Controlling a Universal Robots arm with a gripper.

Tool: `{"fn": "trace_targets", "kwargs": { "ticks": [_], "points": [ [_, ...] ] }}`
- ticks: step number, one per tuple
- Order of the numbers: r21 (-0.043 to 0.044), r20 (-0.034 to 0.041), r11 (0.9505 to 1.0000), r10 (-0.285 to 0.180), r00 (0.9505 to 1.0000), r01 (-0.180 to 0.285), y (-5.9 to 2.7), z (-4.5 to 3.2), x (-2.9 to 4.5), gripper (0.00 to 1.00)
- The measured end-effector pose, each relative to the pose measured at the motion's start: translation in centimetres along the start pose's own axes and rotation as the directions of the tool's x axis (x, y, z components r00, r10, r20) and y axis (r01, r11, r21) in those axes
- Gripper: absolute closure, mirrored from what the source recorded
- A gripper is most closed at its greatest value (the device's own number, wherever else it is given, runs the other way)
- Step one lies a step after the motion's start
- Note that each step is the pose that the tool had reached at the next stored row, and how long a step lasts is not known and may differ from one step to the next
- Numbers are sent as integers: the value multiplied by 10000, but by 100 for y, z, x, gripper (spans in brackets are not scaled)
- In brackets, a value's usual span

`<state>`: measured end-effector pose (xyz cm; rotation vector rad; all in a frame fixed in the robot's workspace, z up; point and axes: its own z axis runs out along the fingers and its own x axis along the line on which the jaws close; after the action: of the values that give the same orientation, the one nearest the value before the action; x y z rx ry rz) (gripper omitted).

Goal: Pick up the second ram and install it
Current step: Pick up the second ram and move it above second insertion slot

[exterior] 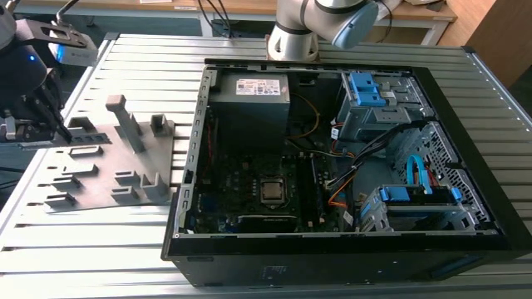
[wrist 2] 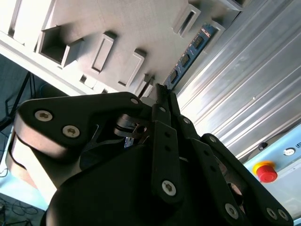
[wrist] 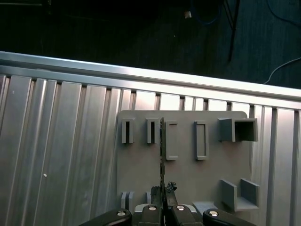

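The fingers (wrist 2: 162,141) look squeezed shut on one end of the second ram (wrist 2: 193,49), a thin dark stick on its edge over the grey plate (wrist: 141,174), its long side pointing straight out from them.

Table (exterior: 99,249) bears plate (exterior: 91,168) at exterior view's left, case (exterior: 332,265) just beside it at exterior view's right. Arm base (exterior: 291,37) beyond case's far side. Gripper (wrist: 164,188) over plate, clamped on ram (wrist: 162,146); ram edge-on between two blocks (wrist: 171,140).
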<state>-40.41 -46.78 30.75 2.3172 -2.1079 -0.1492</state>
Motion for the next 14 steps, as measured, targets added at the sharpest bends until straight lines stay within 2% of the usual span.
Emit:
{"fn": "trace_targets", "kwargs": {
  "ticks": [14],
  "points": [
    [1,1,10000,0,10000,0,14,-201,-13,86]
  ]
}}
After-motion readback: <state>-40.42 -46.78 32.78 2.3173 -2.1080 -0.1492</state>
